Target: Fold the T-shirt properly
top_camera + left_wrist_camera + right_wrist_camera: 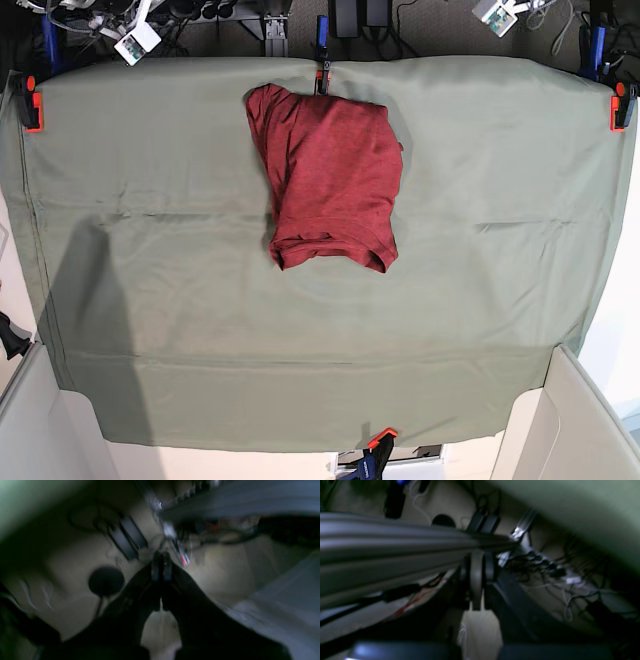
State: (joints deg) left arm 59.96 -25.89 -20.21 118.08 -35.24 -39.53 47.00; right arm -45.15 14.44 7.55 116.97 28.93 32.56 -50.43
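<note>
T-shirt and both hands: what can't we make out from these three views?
- T-shirt: sleeves and underside hidden in its own folds, base view.
- Both arms: all but the tips outside the base view.
- Left hand: shut; surroundings smeared by motion blur, left wrist view.
- Right hand: shut; a blurred grey bar blocks half the right wrist view.

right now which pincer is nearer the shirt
Can't tell. The shirt lies on the cloth with only the arms' tips showing at the top edge of the base view; left pincer and right pincer, both shut, show no shirt in their wrist views.

You are viewing the T-shirt (330, 175), matt heathered red knit cloth, lying on the table cloth (150, 200), smooth matt sage-green fabric showing faint creases.
</note>
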